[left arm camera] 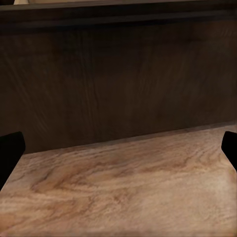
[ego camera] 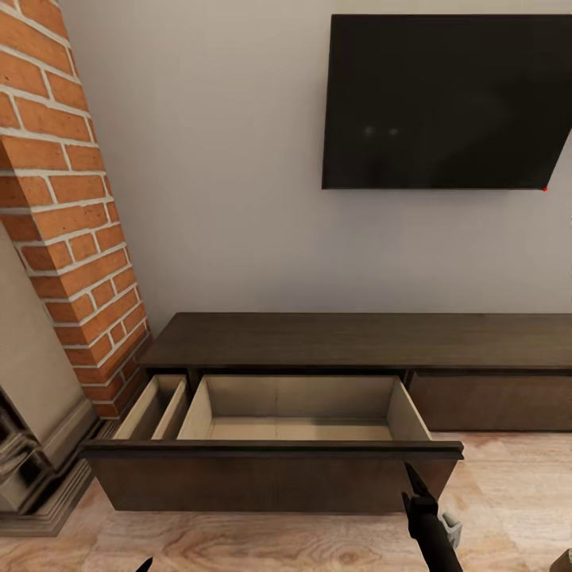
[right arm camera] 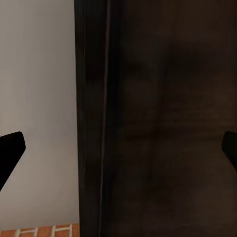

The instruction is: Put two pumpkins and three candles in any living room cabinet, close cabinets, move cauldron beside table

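The long dark-brown cabinet (ego camera: 349, 338) stands against the wall. Its wide left drawer (ego camera: 270, 477) is pulled out, and its pale wood compartments (ego camera: 298, 429) hold nothing. My right gripper (ego camera: 413, 481) points up at the drawer front's right end; in the right wrist view it (right arm camera: 118, 153) is open, its black fingers (right arm camera: 10, 150) wide apart in front of dark wood. My left gripper (ego camera: 144, 565) is low over the floor, open (left arm camera: 118, 153), facing the drawer front (left arm camera: 118, 74). The pumpkins, candles, cauldron and table are out of view.
A brick fireplace (ego camera: 71, 238) rises at the left, close to the open drawer's left end. A black TV (ego camera: 449, 103) hangs on the wall above. The cabinet's right drawer front (ego camera: 492, 401) is shut. Wood floor (ego camera: 508, 492) lies in front.
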Tool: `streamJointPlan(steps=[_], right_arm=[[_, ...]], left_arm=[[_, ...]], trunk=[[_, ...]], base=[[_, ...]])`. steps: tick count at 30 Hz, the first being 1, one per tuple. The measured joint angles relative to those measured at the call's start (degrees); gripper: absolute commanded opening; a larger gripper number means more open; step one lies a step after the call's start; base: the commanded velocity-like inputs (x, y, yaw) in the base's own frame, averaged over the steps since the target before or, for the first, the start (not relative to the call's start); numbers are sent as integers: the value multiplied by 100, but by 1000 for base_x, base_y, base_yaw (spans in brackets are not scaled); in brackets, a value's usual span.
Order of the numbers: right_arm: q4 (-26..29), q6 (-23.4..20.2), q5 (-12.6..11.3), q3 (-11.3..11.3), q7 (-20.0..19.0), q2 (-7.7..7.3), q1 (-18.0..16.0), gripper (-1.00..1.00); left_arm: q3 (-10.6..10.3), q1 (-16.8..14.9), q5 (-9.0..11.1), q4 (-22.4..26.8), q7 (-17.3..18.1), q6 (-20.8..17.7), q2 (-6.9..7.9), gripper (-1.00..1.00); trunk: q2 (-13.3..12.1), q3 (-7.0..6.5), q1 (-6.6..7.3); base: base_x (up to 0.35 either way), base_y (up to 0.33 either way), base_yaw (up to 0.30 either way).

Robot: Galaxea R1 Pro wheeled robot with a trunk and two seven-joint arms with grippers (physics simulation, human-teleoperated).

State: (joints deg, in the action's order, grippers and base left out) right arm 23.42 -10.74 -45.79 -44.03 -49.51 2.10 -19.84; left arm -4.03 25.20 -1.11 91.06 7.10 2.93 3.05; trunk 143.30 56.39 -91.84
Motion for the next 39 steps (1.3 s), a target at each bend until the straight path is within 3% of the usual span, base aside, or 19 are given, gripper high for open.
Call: streamJointPlan(steps=[7, 13, 21, 39], right_arm=[[-6, 0, 0, -1, -3, -2, 0, 100], [-8, -14, 22, 17, -1, -2, 0, 100], [-8, -19, 86, 49, 6, -10, 0, 100], [-8, -18, 121, 61, 29, -13, 9, 100]], left_arm=[[0, 2, 6, 8, 16, -62, -1, 100], [0, 2, 3, 13, 6, -181, -27, 100], [3, -1, 0, 8, -16, -543, -38, 100], [0, -6, 0, 7, -23, -588, -44, 100]], trunk=[[0, 0, 0], [-8, -132, 16], [-328, -276, 190], [-1050, -599, 585]], base=[[-2, 0, 0], [0, 0, 0], [-22, 0, 0], [-121, 26, 0]])
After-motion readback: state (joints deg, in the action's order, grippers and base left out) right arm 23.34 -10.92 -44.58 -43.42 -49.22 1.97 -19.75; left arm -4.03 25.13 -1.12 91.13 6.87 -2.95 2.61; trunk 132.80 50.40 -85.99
